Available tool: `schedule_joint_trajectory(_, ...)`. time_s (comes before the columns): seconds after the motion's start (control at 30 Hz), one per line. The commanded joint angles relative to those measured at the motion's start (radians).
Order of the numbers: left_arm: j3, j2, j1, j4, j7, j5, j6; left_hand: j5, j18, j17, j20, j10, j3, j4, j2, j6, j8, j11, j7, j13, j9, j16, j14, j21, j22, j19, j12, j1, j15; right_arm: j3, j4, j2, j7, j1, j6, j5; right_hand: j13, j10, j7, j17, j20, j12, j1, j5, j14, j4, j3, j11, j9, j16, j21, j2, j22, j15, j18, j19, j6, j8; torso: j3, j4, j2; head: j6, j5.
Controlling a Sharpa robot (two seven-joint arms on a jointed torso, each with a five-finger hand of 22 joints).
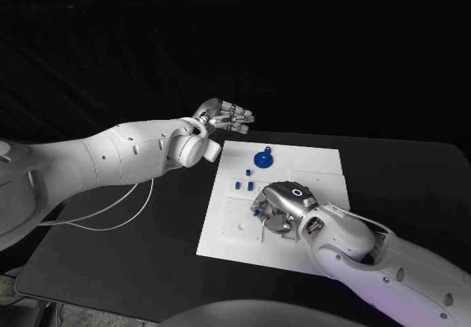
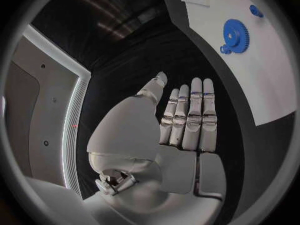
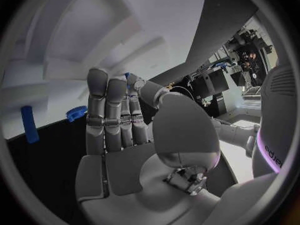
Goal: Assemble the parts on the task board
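The right hand [image 1: 282,204] is seen lowered over the near middle of the task board [image 1: 312,158], its fingers [image 1: 265,208] curled above the plate around a small blue part [image 1: 256,212] (whether the part is actually pinched cannot be told). In the right wrist view the fingers [image 3: 107,112] are shown straight and close together, with a blue peg [image 3: 29,123] and a toothed blue piece [image 3: 76,113] beyond them. The left hand [image 1: 224,117] is held above the black surface [image 1: 128,252] just beyond the board's far left corner, released, its fingers [image 2: 194,115] extended side by side and grasping nothing. A blue gear [image 1: 263,159] is seen lying on the board's far half, and three small blue parts [image 1: 244,180] lie between it and the right hand.
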Motion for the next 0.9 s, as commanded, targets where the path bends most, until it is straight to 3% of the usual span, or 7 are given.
schedule_joint_trajectory(0.03,0.001,0.002,0.0,0.001,0.003,0.002,0.013,-0.003,-0.001,-0.001,0.008,-0.009,-0.006,0.0,0.009,-0.007,-0.002,-0.001,0.0,0.0,0.0,-0.003,-0.009,0.004,-0.003,0.0,-0.005,0.001,0.0,-0.002,-0.001,0.004,-0.011,-0.002,0.042,-0.026,-0.001,0.009,-0.001,-0.001,-0.004,0.005,-0.001,0.007,0.002,-0.001,-0.006,-0.001,0.001,0.007,0.003,0.004,0.004,-0.004,0.014,0.035,0.007,0.005,-0.0005,-0.0003,0.0,0.0,0.0)
schedule_joint_trajectory(0.43,0.001,0.004,0.0,0.002,-0.001,0.002,0.018,-0.004,0.0,-0.001,0.009,-0.01,-0.009,-0.001,0.009,-0.008,-0.001,0.0,0.0,0.0,0.0,-0.003,-0.01,0.004,-0.008,-0.001,-0.005,0.002,0.001,-0.003,-0.011,0.021,-0.021,-0.002,0.062,-0.037,-0.001,0.003,0.002,-0.003,-0.003,0.004,-0.009,0.011,-0.002,0.0,-0.004,0.001,0.001,0.005,-0.014,0.002,0.001,-0.003,0.016,0.031,0.001,0.004,0.0007,-0.0004,0.0,-0.001,-0.001)
schedule_joint_trajectory(0.7,0.001,0.003,0.0,0.003,-0.004,0.001,0.021,-0.007,0.0,-0.001,0.009,-0.011,-0.01,0.0,0.01,-0.007,-0.001,0.0,0.0,0.0,0.0,-0.003,-0.011,0.004,-0.01,-0.001,-0.005,0.002,0.001,-0.004,-0.017,0.02,-0.014,-0.001,0.056,-0.014,-0.003,-0.059,0.019,-0.012,0.008,0.001,-0.029,0.103,-0.005,0.004,-0.06,0.02,-0.009,0.005,-0.035,-0.02,-0.003,0.009,0.02,0.029,-0.067,0.003,0.0004,-0.0011,0.0,-0.003,-0.001)
schedule_joint_trajectory(0.9,0.001,0.002,0.0,0.003,-0.006,0.001,0.023,-0.008,0.0,-0.001,0.01,-0.011,-0.012,0.0,0.01,-0.008,-0.001,0.0,0.0,0.0,0.0,-0.003,-0.012,0.004,-0.013,-0.002,-0.005,0.002,0.001,-0.004,-0.014,0.015,-0.007,-0.001,0.016,0.004,-0.005,-0.146,0.034,-0.023,0.021,0.0,-0.043,0.131,-0.012,0.002,-0.089,0.046,-0.011,0.002,-0.048,-0.055,-0.008,0.024,0.034,0.028,-0.122,0.003,0.0016,-0.0011,0.001,-0.003,0.0)
